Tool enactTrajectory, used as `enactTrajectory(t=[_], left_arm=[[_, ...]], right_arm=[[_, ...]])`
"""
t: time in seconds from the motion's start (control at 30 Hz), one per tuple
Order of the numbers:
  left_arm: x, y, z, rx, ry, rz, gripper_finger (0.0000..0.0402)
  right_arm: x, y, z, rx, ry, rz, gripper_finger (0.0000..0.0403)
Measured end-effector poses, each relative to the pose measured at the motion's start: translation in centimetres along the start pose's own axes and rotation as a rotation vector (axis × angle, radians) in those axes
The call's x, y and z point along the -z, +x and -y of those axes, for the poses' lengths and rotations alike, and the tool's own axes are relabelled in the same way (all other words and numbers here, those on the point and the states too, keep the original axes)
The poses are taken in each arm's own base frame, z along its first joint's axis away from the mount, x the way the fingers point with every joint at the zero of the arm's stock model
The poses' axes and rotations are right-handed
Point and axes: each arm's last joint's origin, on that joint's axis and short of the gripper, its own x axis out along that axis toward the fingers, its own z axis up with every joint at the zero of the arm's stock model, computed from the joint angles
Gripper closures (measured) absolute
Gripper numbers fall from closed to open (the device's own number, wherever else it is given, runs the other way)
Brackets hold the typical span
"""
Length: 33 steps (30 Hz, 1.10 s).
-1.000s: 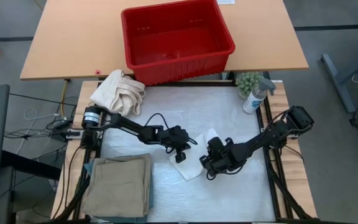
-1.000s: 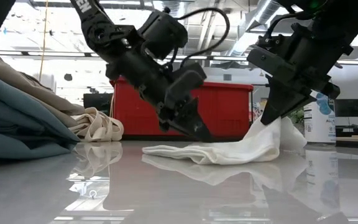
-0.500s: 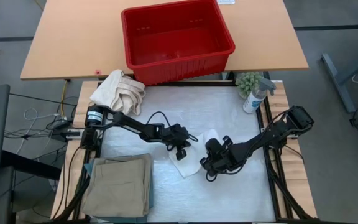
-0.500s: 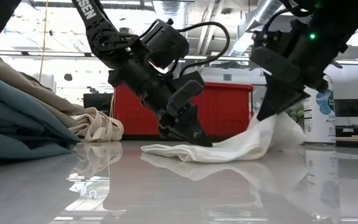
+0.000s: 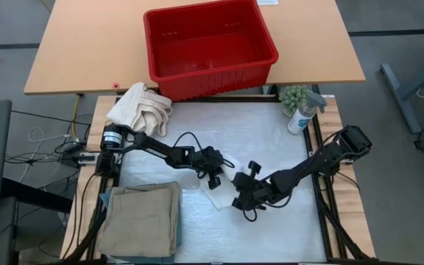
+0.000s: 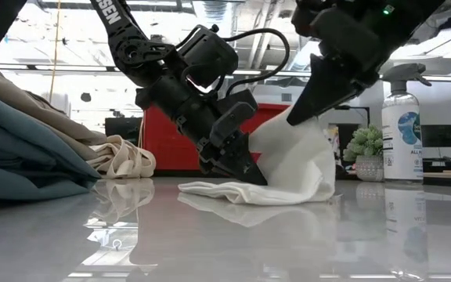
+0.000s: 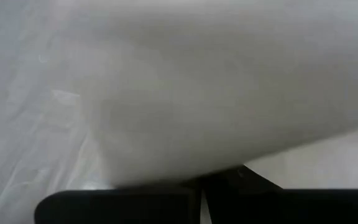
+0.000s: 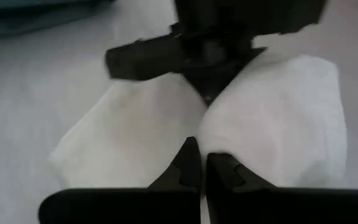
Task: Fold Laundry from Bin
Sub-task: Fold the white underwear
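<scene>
A small white cloth (image 5: 219, 193) lies at the middle of the table, between my two grippers. My left gripper (image 6: 249, 174) is shut, its tips down on the cloth's flat part. My right gripper (image 6: 296, 113) is shut on the cloth's other end and holds it up above the table, close beside the left gripper. The raised part (image 6: 296, 160) stands like a sheet over the flat part. In the right wrist view the left gripper (image 8: 207, 93) sits just beyond my right fingers, on a crease in the cloth. The red bin (image 5: 210, 44) stands at the far edge. My left gripper presses its shut fingertips down on the cloth's flat part (image 6: 237, 186), slanting down from the table's left. That part lies on the table under them. My right gripper pinches an edge of the cloth (image 6: 292, 127) between its two fingers, slanting down from the right. That end is lifted clear and hangs below the fingers, while the cloth's lower part (image 6: 210, 189) rests on the table.
Folded khaki trousers (image 5: 142, 217) lie on a teal garment at the near left. A cream canvas bundle (image 5: 142, 109) sits at the far left corner. A spray bottle (image 5: 300, 114) and a small plant (image 5: 293, 94) stand at the far right.
My right gripper has risen, rolled, and gone toward the left gripper, carrying the cloth's right end up and over. That end now stands over the flat part, which has stayed on the table under the left gripper.
</scene>
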Motion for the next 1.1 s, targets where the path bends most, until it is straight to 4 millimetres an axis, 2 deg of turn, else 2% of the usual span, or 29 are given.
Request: enactTrajectory(t=[0.37,0.6,0.7,0.83,0.93,1.1], left_arm=[[-0.1,0.0,0.0,-0.001,-0.007,0.018,0.0402],[-0.2,0.0,0.0,-0.006,-0.028,0.023,0.0401],[-0.3,0.0,0.0,-0.011,-0.03,0.039,0.0402],[-0.4,0.0,0.1,-0.003,-0.044,0.06,0.0401],[-0.5,0.0,0.0,-0.004,-0.054,0.06,0.0401],[-0.5,0.0,0.0,-0.005,-0.083,0.064,0.0401]], right_arm=[[0.4,-0.2,-0.7,-0.174,-0.204,-0.081,0.0378],[-0.5,0.1,-1.1,-0.277,-0.243,-0.029,0.0378],[-0.4,1.0,-1.4,-0.313,-0.234,-0.036,0.0378],[0.9,3.3,-2.6,-0.44,-0.27,-0.104,0.0378],[1.8,4.8,-3.4,-0.385,-0.263,-0.171,0.0378],[1.0,5.1,-4.4,-0.283,-0.328,-0.173,0.0378]])
